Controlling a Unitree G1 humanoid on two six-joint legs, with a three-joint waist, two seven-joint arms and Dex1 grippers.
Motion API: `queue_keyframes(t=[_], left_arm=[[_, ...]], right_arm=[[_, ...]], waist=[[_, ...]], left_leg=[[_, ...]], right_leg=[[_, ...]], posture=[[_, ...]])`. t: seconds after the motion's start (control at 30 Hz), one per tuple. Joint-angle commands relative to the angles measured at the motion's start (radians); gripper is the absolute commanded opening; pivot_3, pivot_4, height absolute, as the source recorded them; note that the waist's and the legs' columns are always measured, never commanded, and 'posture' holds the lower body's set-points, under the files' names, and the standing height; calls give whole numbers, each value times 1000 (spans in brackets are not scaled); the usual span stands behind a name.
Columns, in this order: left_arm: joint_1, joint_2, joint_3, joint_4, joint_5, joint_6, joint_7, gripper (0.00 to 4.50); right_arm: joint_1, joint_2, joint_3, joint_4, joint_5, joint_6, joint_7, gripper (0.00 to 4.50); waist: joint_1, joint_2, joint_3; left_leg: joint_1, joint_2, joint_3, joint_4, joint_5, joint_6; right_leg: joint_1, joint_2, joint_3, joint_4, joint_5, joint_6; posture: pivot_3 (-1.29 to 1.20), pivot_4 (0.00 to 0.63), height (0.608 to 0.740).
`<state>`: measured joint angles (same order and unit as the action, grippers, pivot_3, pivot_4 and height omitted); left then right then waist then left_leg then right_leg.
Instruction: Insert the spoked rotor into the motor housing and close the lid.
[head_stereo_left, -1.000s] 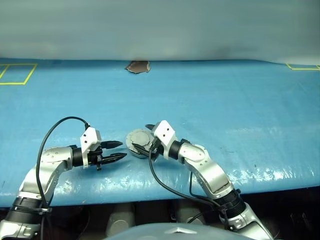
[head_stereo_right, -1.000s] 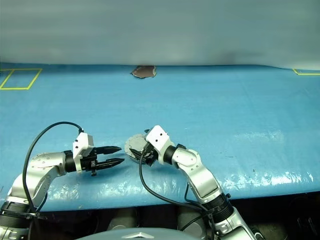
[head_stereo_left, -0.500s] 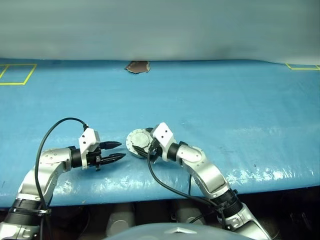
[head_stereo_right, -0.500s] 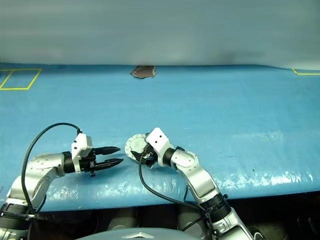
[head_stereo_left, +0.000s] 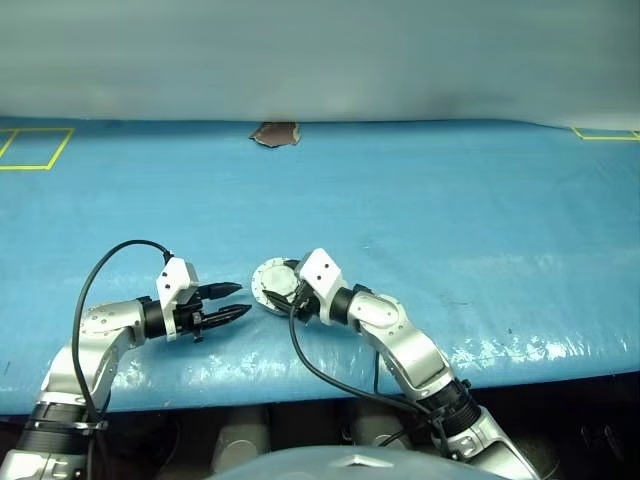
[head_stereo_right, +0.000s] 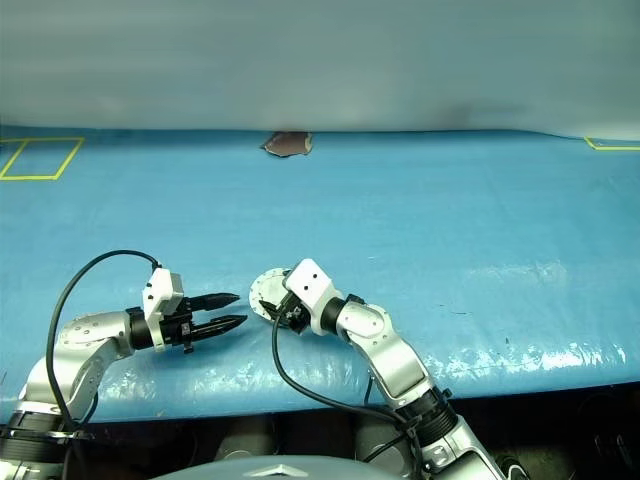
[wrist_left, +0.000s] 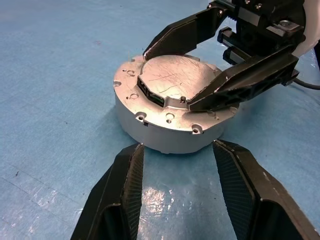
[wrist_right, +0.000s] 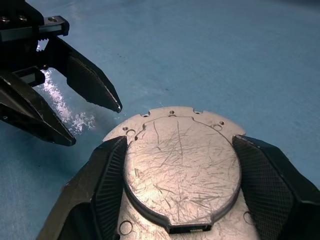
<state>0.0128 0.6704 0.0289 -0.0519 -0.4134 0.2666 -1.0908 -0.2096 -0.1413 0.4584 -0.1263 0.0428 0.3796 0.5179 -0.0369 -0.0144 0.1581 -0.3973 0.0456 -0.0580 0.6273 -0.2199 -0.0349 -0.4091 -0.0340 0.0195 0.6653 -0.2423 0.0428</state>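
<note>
Right pincer (wrist_left: 212, 67) straddles the closed round silver metal motor housing (wrist_left: 167, 112); left pincer (head_stereo_left: 232, 302) gapes empty beside. Uneven closing could skid it across the blue desk (head_stereo_left: 450, 220).

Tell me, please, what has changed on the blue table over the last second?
The right gripper has come down a little over the closed motor housing, and its fingers now straddle the scratched raised top plate, closing in from mostly open. The housing has not moved. The left gripper stays open just beside it, holding nothing, and the brown scrap at the far edge is unchanged.
</note>
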Motion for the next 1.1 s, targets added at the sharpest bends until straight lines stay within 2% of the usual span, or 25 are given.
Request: queue_keyframes(t=[0.03,0.3,0.7,1.1], left_arm=[[2,-7,28,7,-19,-17,-4,2385],[18,-17,43,48,-17,-121,-53,2385],[16,-18,49,74,-27,-122,-76,2385],[23,-21,50,65,-44,-94,-72,2385]], right_arm=[[6,-4,2,10,-18,8,-10,3014],[-9,-21,6,-29,3,55,22,3014],[-51,-74,28,-59,-16,67,64,3014],[-71,-65,7,118,-11,8,87,3014]], waist=[[0,0,0],[0,0,0],[1,0,0],[-1,0,0]], left_leg=[[0,0,0,0,0,0],[0,0,0,0,0,0],[0,0,0,0,0,0],[2,0,0,0,0,0]], right_leg=[[0,0,0,0,0,0],[0,0,0,0,0,0],[0,0,0,0,0,0],[1,0,0,0,0,0]], posture=[[0,150,740],[0,150,740],[0,150,740],[0,150,740]])
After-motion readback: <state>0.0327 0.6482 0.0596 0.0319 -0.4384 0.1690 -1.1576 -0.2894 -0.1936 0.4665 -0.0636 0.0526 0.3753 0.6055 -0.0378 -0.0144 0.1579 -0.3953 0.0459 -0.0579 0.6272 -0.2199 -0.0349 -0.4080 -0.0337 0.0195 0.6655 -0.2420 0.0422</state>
